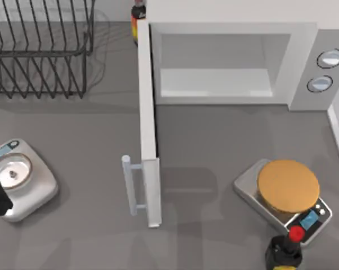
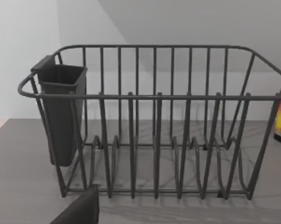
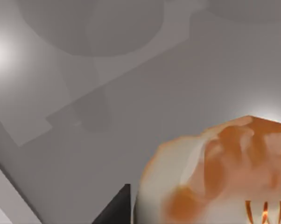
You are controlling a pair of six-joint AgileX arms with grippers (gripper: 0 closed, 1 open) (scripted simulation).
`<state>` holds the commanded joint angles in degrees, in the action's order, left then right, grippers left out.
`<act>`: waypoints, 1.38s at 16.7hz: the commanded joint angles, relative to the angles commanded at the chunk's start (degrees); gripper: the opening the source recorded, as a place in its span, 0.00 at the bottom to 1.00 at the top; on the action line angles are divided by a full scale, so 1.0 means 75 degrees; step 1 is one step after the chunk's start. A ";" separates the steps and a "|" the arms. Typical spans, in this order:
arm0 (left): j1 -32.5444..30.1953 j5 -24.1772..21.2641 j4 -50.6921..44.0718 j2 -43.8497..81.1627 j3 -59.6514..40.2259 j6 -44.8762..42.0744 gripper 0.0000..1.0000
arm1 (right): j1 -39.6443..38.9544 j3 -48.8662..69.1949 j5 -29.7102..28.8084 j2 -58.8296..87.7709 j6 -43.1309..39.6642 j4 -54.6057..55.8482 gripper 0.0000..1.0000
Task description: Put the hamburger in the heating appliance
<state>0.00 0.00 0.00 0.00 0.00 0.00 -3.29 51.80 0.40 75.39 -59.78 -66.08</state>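
A grey table [image 1: 214,140] meets a plain white wall [image 2: 19,46] behind.

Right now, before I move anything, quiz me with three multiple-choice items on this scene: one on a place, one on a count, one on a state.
1. Where does the large orange-brown disc lie?
A. On the silver scale at the table's right
B. Inside the wire dish rack
C. In the microwave cavity

2. How many round knobs does the microwave show?
A. One
B. Two
C. Four

3. What state is the microwave door in?
A. Closed
B. Taken off and lying flat
C. Swung open, cavity exposed

Answers:
1. A, the top view shows the disc resting on the right-hand scale, near its small display.
2. B, two grey-rimmed knobs sit one above the other beside the cavity.
3. C, the door stands edge-on toward the camera with its bar handle outward, and the white cavity is bare.
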 joint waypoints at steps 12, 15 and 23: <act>0.0000 0.0000 0.0000 0.0000 0.0000 0.0000 1.00 | -0.2449 0.1616 -0.1910 0.3035 0.3812 0.5982 0.00; 0.0000 0.0000 0.0000 0.0000 0.0000 0.0000 1.00 | -0.3109 0.1878 -0.2644 0.4245 0.5453 0.8461 0.00; 0.0000 0.0000 0.0000 0.0000 0.0000 0.0000 1.00 | -0.4020 0.2018 -0.4248 0.6705 0.9301 1.3122 0.00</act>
<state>0.00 0.00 0.00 0.00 0.00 0.00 -33.44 66.94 -31.46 125.68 9.98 32.34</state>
